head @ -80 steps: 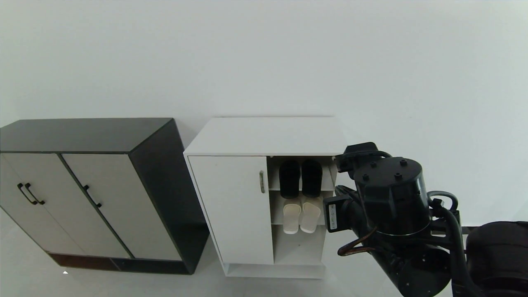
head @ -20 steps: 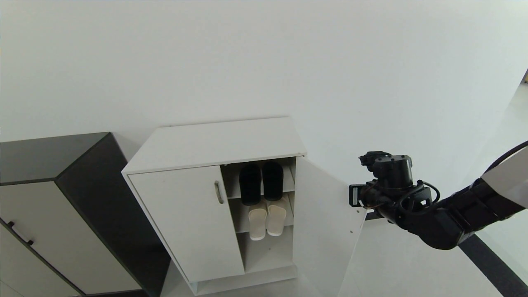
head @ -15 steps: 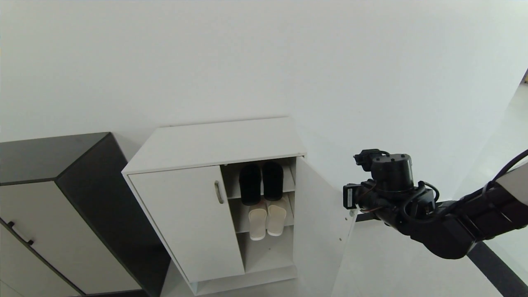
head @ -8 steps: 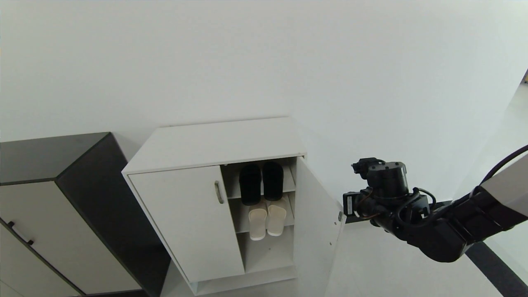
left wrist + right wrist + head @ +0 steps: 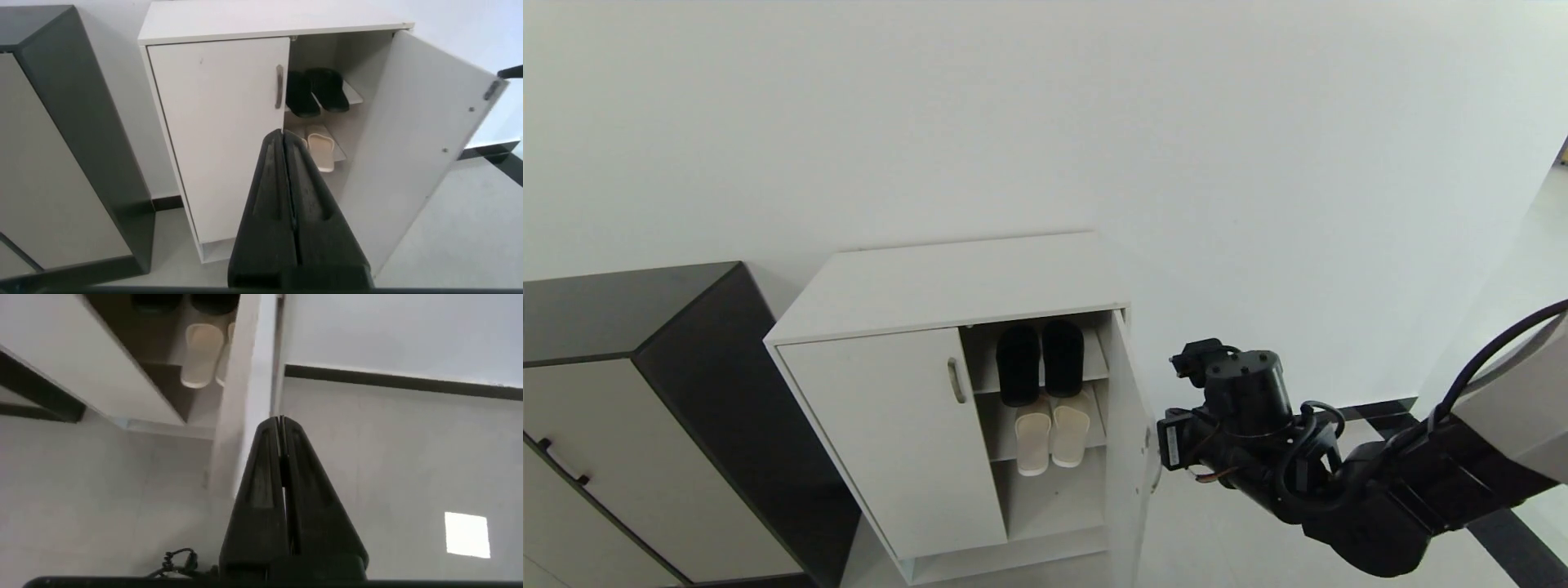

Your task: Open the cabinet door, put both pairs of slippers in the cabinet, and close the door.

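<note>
The white cabinet has its right door swung out, roughly square to the front, and its left door shut. Inside, cream slippers sit on the middle shelf, with black slippers on the shelf above. A dark cabinet stands just left of it. The right fingers, pressed together and empty, are just beside the open door's outer face. The left fingers, likewise clenched on nothing, hang in front of the cabinet.

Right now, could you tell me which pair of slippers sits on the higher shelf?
The black pair of slippers, on the top shelf of the white cabinet; the cream pair of slippers lies one shelf below.
</note>
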Controlling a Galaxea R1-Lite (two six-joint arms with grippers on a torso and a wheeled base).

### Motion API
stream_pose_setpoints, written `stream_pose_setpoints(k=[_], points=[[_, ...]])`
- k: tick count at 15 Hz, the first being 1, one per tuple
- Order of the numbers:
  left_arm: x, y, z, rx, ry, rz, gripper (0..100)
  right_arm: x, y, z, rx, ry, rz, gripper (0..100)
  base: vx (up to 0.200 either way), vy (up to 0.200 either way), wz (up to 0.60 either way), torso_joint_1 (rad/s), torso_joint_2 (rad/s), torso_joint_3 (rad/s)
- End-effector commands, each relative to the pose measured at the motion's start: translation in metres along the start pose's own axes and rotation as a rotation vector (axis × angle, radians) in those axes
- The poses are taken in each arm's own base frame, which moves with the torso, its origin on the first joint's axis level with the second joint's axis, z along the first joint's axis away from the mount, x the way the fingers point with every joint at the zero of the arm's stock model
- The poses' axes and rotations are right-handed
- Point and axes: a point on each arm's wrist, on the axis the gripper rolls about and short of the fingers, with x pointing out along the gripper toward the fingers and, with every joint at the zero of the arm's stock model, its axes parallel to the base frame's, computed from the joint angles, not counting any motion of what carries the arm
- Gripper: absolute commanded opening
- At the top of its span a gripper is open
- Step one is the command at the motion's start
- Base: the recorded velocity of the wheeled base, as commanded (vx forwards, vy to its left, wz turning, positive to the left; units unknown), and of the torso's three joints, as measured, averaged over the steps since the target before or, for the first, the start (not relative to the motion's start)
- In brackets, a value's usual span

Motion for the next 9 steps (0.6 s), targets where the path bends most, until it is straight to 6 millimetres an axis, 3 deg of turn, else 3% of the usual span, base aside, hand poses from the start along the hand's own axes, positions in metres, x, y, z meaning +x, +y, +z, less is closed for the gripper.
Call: stream_pose_setpoints(k=[1, 9], points=[[0.0, 0.0, 0.0, -0.001, 0.001, 0.001, 0, -0.009, 0.012, -0.001, -0.01, -0.027, 0.038, 0, 0.0, 0.0, 0.0, 0.0, 0.0, 0.0], [0.0, 0.0, 0.0, -0.002, 0.001, 0.001, 0, -0.037, 0.025, 0.0, -0.021, -0.101, 0.195, 0, 0.0, 0.0, 0.0, 0.0, 0.0, 0.0]])
